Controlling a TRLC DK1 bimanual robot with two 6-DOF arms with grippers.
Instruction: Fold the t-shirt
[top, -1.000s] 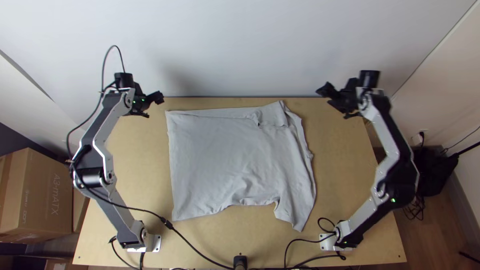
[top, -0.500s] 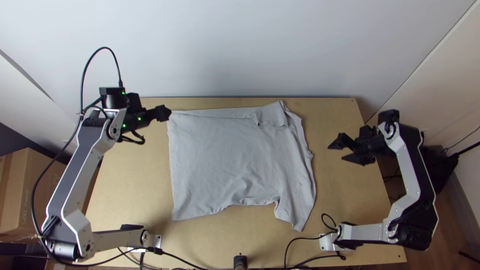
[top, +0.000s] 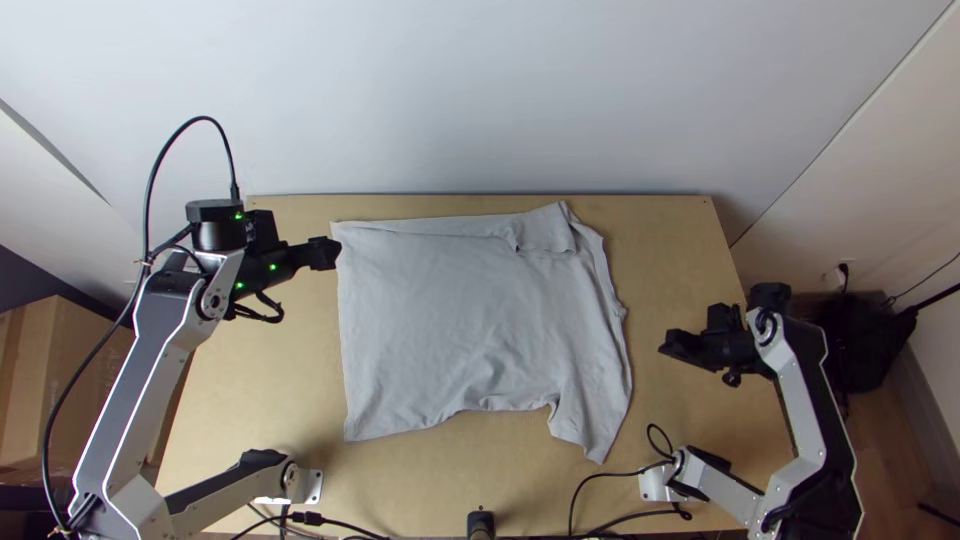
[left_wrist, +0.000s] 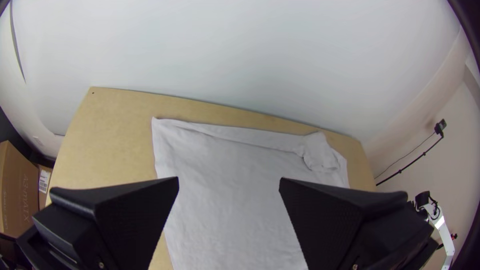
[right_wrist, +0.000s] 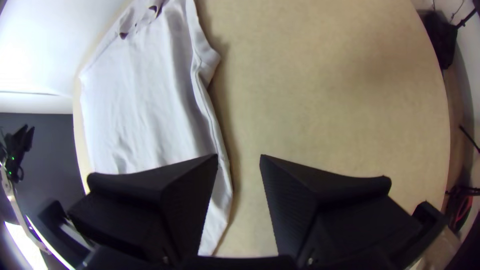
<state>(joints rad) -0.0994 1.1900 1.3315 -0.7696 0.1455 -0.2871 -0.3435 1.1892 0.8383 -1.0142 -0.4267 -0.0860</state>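
The light grey t-shirt (top: 460, 310) lies mostly flat on the table, its far edge turned over in a narrow strip and a small flap folded at the far right. My left gripper (top: 335, 253) is above its far left edge; in the left wrist view my left gripper (left_wrist: 229, 182) stands open over the shirt (left_wrist: 225, 165). Off the shirt's right side is my right gripper (top: 664, 346). The right wrist view has my right gripper (right_wrist: 239, 159) open, with the shirt's long edge beside it and the shirt (right_wrist: 145, 100) to one side.
Bare wooden table (top: 690, 260) surrounds the shirt. A white wall (top: 480, 90) rises behind the far edge. Black cables (top: 600, 482) lie near the right arm's base. A cardboard box (top: 50, 380) stands left of the table.
Both arms have moved toward the near side of the table; the left gripper has also risen, near the shirt's far left edge. The shirt lies unchanged.
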